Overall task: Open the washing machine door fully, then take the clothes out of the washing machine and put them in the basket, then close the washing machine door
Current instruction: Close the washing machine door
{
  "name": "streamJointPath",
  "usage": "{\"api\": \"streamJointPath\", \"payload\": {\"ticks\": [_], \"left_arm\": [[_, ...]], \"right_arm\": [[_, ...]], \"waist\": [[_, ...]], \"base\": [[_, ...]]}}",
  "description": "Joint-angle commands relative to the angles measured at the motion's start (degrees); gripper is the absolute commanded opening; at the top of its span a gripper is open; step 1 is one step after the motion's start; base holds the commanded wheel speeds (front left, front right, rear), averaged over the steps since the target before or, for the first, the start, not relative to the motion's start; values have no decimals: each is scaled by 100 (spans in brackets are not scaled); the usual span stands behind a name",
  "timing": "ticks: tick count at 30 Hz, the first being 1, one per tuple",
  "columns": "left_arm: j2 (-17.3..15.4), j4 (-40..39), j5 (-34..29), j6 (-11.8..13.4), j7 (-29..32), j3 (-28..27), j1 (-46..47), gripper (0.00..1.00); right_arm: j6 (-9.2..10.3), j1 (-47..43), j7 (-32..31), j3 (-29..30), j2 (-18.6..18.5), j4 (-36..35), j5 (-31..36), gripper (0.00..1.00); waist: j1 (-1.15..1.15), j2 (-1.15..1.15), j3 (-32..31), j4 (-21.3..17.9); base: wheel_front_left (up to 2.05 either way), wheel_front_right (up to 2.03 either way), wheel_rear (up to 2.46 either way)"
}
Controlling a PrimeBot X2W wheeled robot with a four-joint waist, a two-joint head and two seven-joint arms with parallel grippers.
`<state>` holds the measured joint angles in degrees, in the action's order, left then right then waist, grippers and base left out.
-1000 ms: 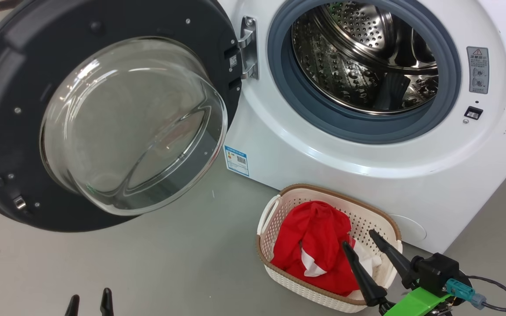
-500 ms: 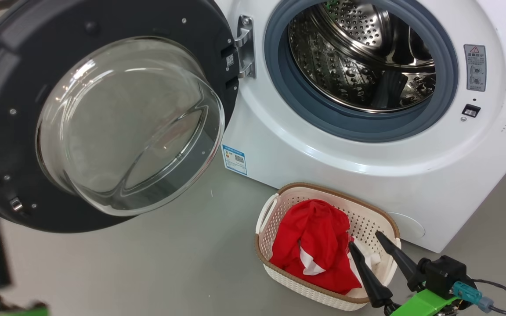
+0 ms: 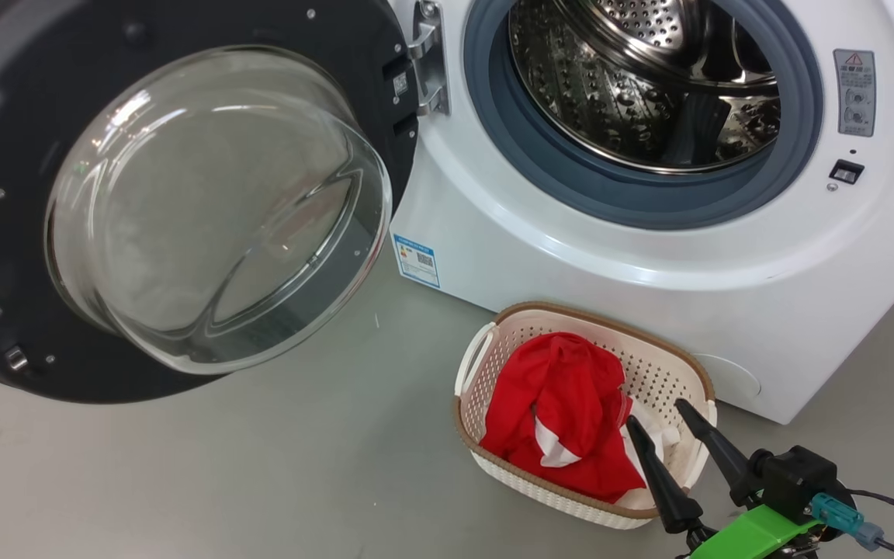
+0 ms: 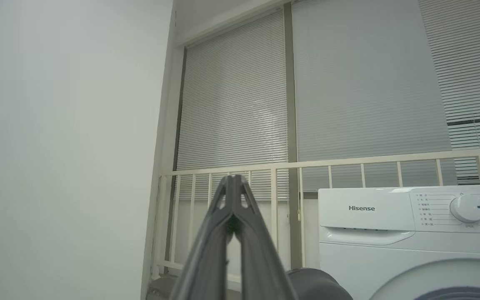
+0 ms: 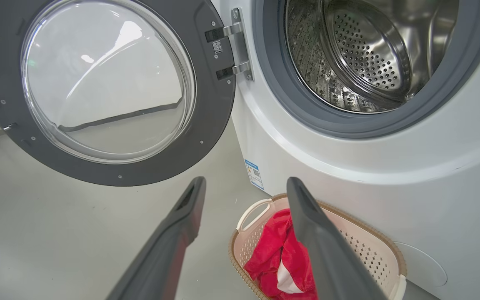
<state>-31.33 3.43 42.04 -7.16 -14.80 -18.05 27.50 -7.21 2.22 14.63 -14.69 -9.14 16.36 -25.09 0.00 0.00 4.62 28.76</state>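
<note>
Red-white fabric clothes [image 3: 563, 411] sit in cream perforated plastic basket [image 3: 571, 310]; steel drum [image 3: 633, 85] looks empty. My left gripper [image 4: 232, 180] just pinched together, empty; right gripper [image 3: 658, 414] spread near basket. Black-ringed glass door [image 3: 214, 210] open.

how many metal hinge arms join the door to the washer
2, one above the other between the washing machine door and the washing machine: the upper hinge arm, the lower hinge arm. None seems hidden.
</note>
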Motion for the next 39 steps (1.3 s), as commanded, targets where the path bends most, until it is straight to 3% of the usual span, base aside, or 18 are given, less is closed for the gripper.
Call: {"api": "streamJointPath", "payload": {"ticks": [1,6,10,18,25,32,39], "left_arm": [[-404,69,146,-32,-20,-92,273,0],[-1016,1397,1099,-32,23,378,1070,0],[-1335,2387,2215,-32,562,686,1696,0],[-1620,3918,3423,-33,1897,1111,2316,0],[-1778,4519,3916,-33,3188,1449,2329,0],[-1776,4691,4232,-33,3856,1582,2172,0],[-1774,4809,4386,-33,4144,1628,2008,0]], "right_arm": [[-28,3,37,-73,-32,-161,49,100],[-28,47,37,-31,-53,-175,120,100],[-28,104,37,-38,-77,-174,163,100],[-28,222,37,-64,-133,-146,214,100],[-28,285,37,-95,-201,-157,261,100],[-28,314,37,-96,-237,-192,312,100],[-28,346,37,-111,-220,-199,334,100]], "waist": [[0,0,57,-1],[0,0,237,-33],[0,0,359,-68],[0,0,595,-144],[0,0,783,-250],[0,0,915,-312],[0,0,942,-370]], "base": [[0,0,0],[0,0,0],[0,0,0],[0,0,0],[0,0,0],[0,0,0],[0,0,0]]}}
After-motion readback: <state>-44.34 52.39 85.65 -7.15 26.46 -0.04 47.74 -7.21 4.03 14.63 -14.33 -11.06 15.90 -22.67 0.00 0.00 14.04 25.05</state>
